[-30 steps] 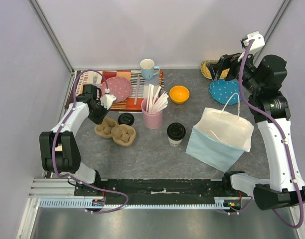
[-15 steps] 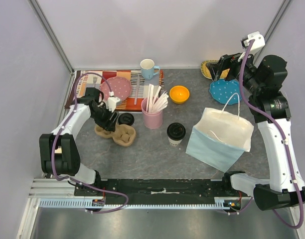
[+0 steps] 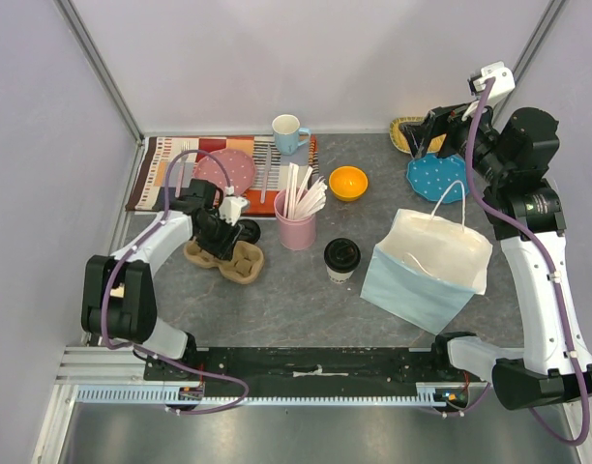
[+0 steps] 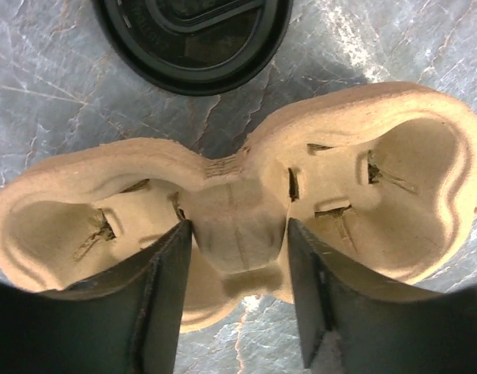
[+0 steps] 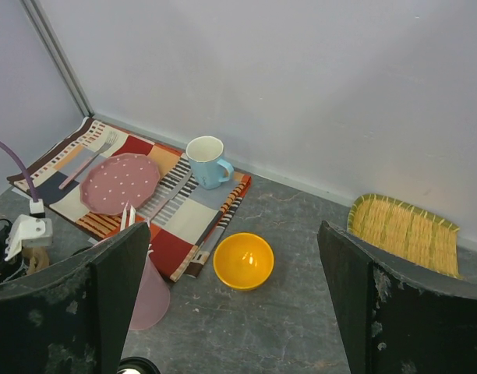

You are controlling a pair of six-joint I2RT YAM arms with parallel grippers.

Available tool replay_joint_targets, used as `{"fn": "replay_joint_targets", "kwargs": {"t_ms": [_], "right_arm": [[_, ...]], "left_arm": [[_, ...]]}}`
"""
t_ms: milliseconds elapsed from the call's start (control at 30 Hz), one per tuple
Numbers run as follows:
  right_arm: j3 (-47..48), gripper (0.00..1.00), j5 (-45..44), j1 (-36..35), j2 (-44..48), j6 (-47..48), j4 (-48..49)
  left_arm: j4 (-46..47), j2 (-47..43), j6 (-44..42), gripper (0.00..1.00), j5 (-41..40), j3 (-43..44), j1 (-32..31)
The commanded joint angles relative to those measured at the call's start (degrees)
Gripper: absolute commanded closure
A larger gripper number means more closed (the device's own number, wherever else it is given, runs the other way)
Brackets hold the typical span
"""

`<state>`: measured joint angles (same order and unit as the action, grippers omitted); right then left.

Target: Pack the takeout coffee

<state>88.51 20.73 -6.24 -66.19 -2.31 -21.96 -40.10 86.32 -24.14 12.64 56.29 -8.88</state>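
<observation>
Grey tabletop (image 4: 59,93): left gripper (image 4: 238,238), part-open astride the ridge of the pulp carrier (image 4: 394,195), may clamp skewed and tip it; right gripper (image 5: 232,234) gapes wide

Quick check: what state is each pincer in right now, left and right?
Left pincer: open, astride the cup carrier's middle ridge.
Right pincer: open, holding nothing.

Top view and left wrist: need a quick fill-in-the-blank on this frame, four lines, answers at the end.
The left gripper straddles the middle of a cardboard carrier that has ____ cup wells.
The coffee cup stands between the pink cup and the paper ____.
The loose lid beside the carrier is ____.
The right gripper, raised at the back, is ____ (open or shut).
Missing: two; bag; black; open.
</observation>
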Motion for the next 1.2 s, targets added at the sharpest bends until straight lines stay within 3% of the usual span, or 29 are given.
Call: {"fn": "replay_joint_targets", "kwargs": {"t_ms": [0,233,600,833,933,1033,1067,1167], "right_arm": [[-0.1,0.03,0.8,-0.3,1.2,0.1,0.0],[-0.2,0.03,0.7,-0.3,1.2,0.4,-0.2],[-0.3,0.02,1.2,-0.4,1.5,0.1,-0.2],[0.0,0.02,2.1,-0.5,1.4,-0.7,-0.2],[0.4,0.03,3.1,-0.8,0.9,-2.1,-0.3],[1.6,0.04,4.9,-2.1,0.0,-3.4,-0.3],[2.4,0.04,5.4,-2.6,-0.6,-3.7,-0.4],[4.0,0.05,6.0,-5.2,-1.8,-3.9,-1.2]], "left_arm": [[2.4,-0.8,2.7,0.48,-2.7,0.7,-2.0],[-3.6,-4.4,0.4,0.53,-3.7,5.0,-1.9],[-5.0,-5.4,0.9,0.45,0.7,3.9,-1.9],[-7.8,-10.2,-5.8,0.36,7.8,5.8,-1.9],[-14.5,-12.1,-12.6,0.36,14.6,7.4,-2.4],[-20.8,-15.9,-27.8,0.36,23.0,5.8,-5.8],[-23.2,-17.0,-36.8,0.33,23.7,4.5,-6.9],[-23.4,-20.5,-50.9,0.26,20.8,-1.4,-9.4]]}}
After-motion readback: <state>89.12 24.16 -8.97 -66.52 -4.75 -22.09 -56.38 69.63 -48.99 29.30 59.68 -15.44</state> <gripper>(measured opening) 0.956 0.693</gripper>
